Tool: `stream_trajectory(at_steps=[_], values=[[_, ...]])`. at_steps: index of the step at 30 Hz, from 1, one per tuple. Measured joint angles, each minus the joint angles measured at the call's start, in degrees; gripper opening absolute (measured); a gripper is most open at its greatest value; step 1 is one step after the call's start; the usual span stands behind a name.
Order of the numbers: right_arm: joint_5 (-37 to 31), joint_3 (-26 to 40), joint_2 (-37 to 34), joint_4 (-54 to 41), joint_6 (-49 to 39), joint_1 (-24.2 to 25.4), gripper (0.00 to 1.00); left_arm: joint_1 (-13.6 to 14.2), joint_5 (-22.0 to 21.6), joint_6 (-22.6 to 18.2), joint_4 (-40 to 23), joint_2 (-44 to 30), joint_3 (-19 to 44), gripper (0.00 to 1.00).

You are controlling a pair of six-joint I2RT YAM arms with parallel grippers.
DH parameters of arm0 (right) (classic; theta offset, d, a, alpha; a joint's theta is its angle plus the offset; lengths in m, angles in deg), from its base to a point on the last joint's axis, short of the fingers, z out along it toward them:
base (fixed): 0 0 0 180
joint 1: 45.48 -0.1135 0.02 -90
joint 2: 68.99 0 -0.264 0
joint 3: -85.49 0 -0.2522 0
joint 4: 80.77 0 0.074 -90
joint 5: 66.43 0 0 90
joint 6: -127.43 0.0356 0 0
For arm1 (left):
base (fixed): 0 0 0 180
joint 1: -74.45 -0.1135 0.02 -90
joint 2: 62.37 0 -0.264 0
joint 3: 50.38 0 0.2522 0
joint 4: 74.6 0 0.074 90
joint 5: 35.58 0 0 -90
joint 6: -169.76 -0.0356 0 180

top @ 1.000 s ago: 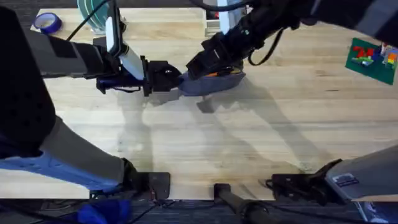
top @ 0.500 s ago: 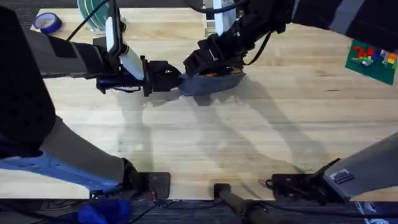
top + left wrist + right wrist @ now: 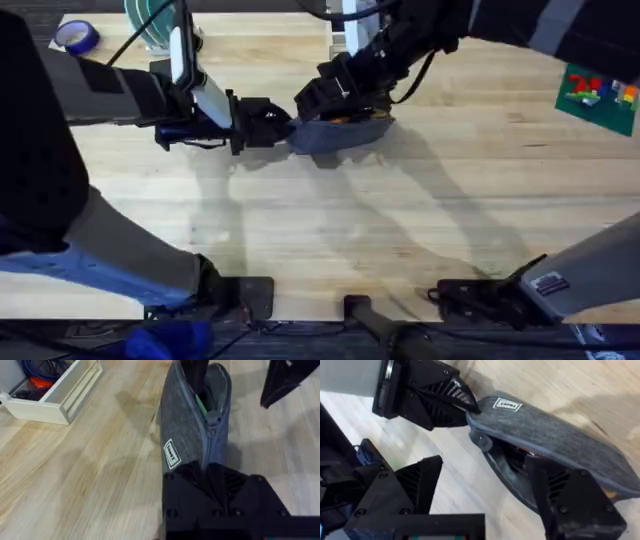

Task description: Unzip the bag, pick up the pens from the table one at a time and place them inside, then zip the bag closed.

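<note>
Bag (image 3: 340, 132) lies on table (image 3: 400, 240) at 12 o'clock, its end pinched by left gripper (image 3: 285, 128). Right gripper (image 3: 318, 100), fingers spread, has dropped from above the bag onto its open mouth over the last second. Pens look stowed, so zipping likely comes next.

Light wooden plank counter (image 3: 330, 230). Lying on it: blue-grey bag (image 3: 340, 133) toward the far edge, centre; roll of blue tape (image 3: 76, 36) at the far left corner; green board (image 3: 598, 94) near the right edge.
</note>
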Motion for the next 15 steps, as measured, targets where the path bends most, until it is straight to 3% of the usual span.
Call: stream_trajectory(at_steps=[15], values=[[1.34, 0.0, -3.82, 3.17, 1.76, 0.0, 0.997, 0.0, -0.04, 0.0, 0.04, 0.0, 0.0, 0.042]])
